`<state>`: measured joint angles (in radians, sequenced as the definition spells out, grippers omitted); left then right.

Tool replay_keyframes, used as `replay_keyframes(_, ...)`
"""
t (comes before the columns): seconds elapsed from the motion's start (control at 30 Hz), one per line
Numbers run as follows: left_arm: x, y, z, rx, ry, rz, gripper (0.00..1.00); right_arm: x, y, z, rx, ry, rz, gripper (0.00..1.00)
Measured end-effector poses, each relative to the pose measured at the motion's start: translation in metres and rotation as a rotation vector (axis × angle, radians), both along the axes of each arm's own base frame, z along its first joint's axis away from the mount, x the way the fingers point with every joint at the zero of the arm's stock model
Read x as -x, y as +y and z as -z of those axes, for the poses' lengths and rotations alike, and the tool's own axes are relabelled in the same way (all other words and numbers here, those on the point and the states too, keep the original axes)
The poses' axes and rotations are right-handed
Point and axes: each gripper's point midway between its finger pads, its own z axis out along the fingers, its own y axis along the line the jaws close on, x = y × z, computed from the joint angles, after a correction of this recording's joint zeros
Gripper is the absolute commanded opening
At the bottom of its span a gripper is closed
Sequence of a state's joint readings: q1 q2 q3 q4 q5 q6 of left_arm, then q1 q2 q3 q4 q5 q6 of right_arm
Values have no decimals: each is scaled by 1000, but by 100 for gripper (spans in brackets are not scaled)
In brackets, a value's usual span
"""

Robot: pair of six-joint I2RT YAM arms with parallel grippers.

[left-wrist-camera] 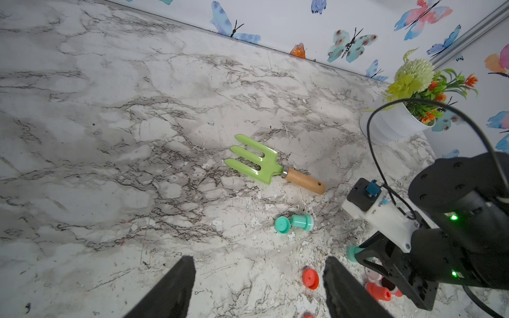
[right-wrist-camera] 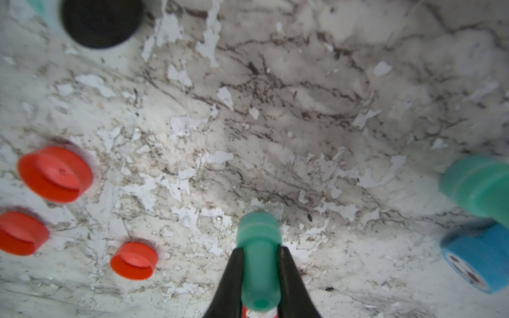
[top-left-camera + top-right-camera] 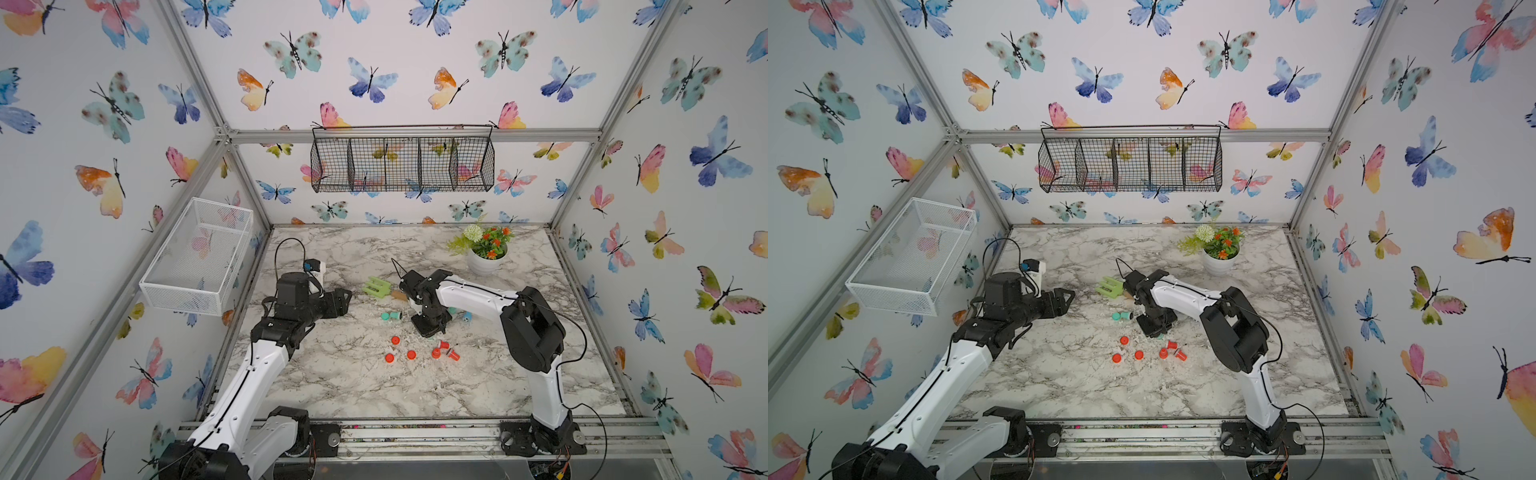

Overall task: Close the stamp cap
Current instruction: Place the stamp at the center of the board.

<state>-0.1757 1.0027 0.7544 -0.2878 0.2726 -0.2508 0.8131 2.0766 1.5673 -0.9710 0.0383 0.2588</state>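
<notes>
Though top views hide the grip — right pincer (image 2: 260, 249) clamps teal stamp (image 2: 259, 228).

The left gripper (image 1: 259, 264) is hanging over the marble table (image 1: 110, 137), fingers spread with nothing between them. A teal stamp (image 1: 301, 222) is lying on its side, a teal cap (image 1: 282, 225) touching it (off, not fitted). A green fork (image 1: 256, 162) is lying farther off, a red cap (image 1: 310, 278) nearer. To the right, a second stamp (image 1: 352, 252) is poking from the right gripper (image 1: 366, 257).
</notes>
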Motion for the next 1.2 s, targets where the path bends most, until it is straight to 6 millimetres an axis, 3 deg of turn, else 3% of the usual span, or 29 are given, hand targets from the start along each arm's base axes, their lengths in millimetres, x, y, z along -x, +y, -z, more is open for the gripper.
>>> replay_keyframes(0.37, -1, -1, 4, 0, 12, 3, 76, -64, -5, -22, -66, -91, 59, 5)
replay_keyframes(0.57, -1, 0, 4, 0, 12, 2, 76, -94, -11, -13, -46, -105, 74, 8)
replay_keyframes(0.73, -1, 1, 4, 0, 12, -1, 76, -99, -18, -4, -17, -90, 74, 14)
replay_keyframes(1.0, -1, 1, 4, 0, 13, -1, 76, -96, -22, -4, -6, -76, 68, 42)
replay_keyframes(1.2, -1, 1, 4, 0, 13, -2, 76, -96, -20, -6, -11, -77, 68, 54)
